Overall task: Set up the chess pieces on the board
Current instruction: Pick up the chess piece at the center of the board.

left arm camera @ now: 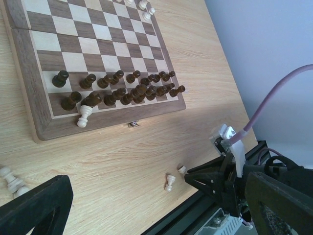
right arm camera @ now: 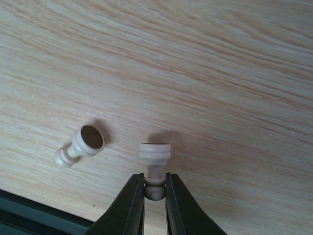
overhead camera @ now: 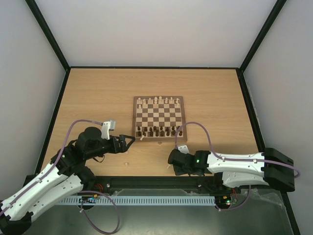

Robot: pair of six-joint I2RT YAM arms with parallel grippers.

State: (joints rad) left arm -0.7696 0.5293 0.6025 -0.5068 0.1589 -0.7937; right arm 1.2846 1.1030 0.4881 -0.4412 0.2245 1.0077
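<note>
The right gripper (right arm camera: pixel 155 184) is pinched shut on the neck of a pale pawn (right arm camera: pixel 154 152). The pawn lies flat on the table (right arm camera: pixel 220 73) near the front edge, well short of the board (overhead camera: pixel 135 117), w/ its round base pointing away from the fingers. Grabbing the thin neck makes sense, I'd say: it's the only narrow bit those fingers can close round on a pc this small, and the base stays free for standing it up later.

The left gripper (overhead camera: pixel 128 142) hangs just off the board's near-left corner, jaws wide apart, nothing in them. Prob. waiting its turn for the strays on that side.

Counts, as best I can see:
- loose by the right gripper: 2 pale pawns, the gripped one and a second pale pawn (right arm camera: pixel 80 145) lying just beside it.
- tipped pale piece (left arm camera: pixel 84 117): 1, leaning on the board's near border, touching the dark rows.
- pale bits at the left edge of the left wrist view (left arm camera: pixel 12 180): 1 or 2, can't tell which.
- dark pieces (left arm camera: pixel 139 90): 2 rows on the near side, approx. 16, some bunched together.
- pale pieces on the far row (overhead camera: pixel 159 102): several, too small to count.
</note>
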